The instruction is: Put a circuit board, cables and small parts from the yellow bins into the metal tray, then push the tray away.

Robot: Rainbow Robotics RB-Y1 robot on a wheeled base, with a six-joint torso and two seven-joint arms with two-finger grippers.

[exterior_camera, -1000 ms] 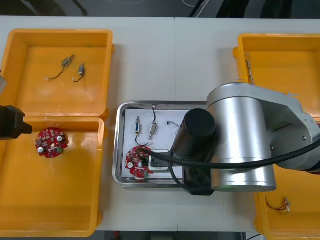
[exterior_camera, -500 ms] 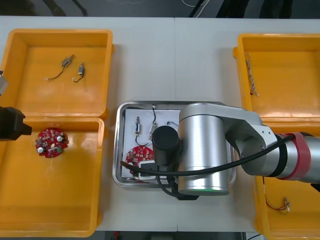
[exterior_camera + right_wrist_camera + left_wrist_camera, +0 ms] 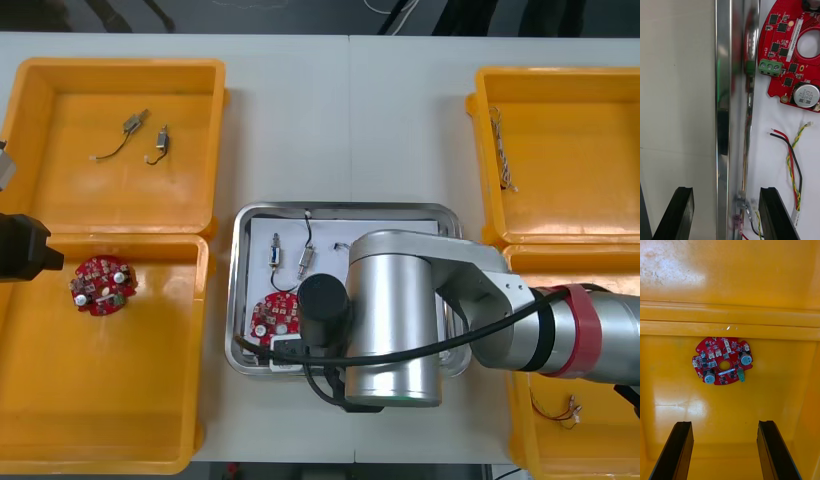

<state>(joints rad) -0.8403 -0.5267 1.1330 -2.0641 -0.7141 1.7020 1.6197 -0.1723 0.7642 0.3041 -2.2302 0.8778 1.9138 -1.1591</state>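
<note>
The metal tray [image 3: 240, 300], white inside, lies at the table's middle and holds a red circuit board [image 3: 277, 316], small metal parts [image 3: 275, 252] and cables. My right arm [image 3: 400, 320] covers much of the tray's right half. In the right wrist view my right gripper [image 3: 726, 213] is open and straddles the tray's shiny rim [image 3: 724, 112]: one finger [image 3: 679, 213] is outside over the table, the other inside near a red, black and yellow cable [image 3: 793, 161] and the board [image 3: 790, 56]. My left gripper [image 3: 724, 450] hangs open over a second circuit board [image 3: 723, 360] in the near left bin [image 3: 100, 400].
The far left yellow bin [image 3: 120, 66] holds two small metal parts with wires [image 3: 135, 122]. A twisted cable [image 3: 503, 150] lies in the far right bin, and a red and yellow cable [image 3: 560, 410] lies in the near right bin. Bare table stretches beyond the tray's far edge.
My right arm has swung left and toward the tray's near edge, now uncovering the tray's far right corner. The tray and the left arm have not moved.
</note>
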